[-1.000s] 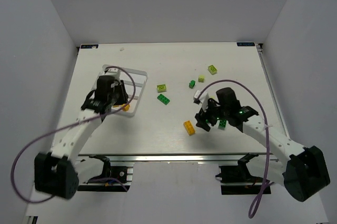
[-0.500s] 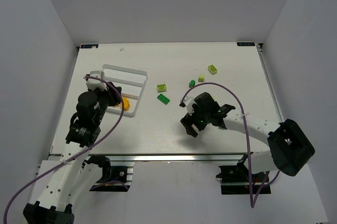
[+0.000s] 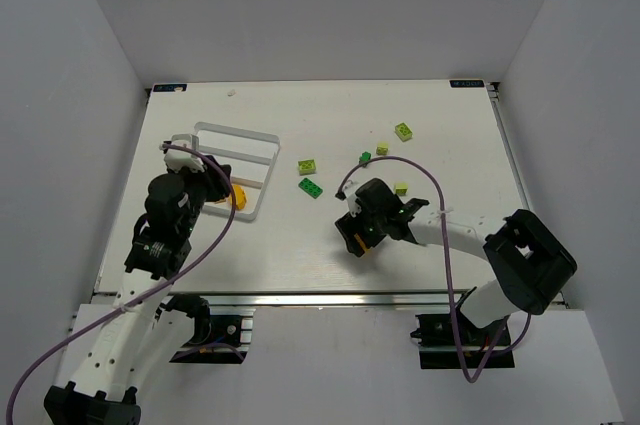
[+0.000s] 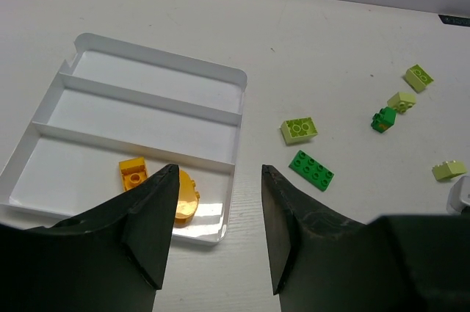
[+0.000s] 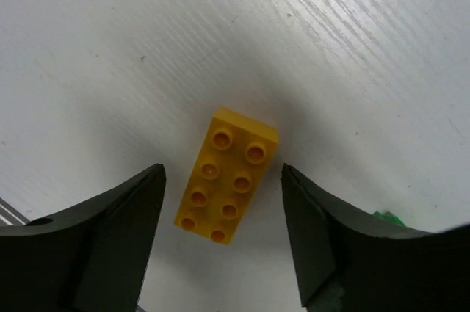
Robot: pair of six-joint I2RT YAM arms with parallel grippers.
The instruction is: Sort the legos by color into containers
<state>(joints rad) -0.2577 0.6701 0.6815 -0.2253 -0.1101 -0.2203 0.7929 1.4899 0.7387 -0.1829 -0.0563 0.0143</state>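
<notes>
An orange-yellow brick (image 5: 228,176) lies flat on the table, studs up, between the open fingers of my right gripper (image 5: 222,172), which hangs just above it without touching. In the top view the right gripper (image 3: 353,233) covers most of that brick. My left gripper (image 4: 218,170) is open and empty, above the white three-compartment tray (image 4: 147,95). It shows in the top view too (image 3: 212,188). Two orange pieces (image 4: 133,175) (image 4: 185,197) lie in the tray's nearest compartment. The other two compartments hold nothing.
Loose on the table: a lime brick (image 3: 307,166), a dark green plate (image 3: 310,188), a small dark green brick (image 3: 365,157), and lime bricks (image 3: 382,149) (image 3: 403,131) (image 3: 401,188). A bit of green (image 5: 385,216) shows by the right finger. White walls enclose the table.
My right gripper has swung left and now sits over the orange brick. My left arm rose higher above the tray within the last second and has since barely moved.
</notes>
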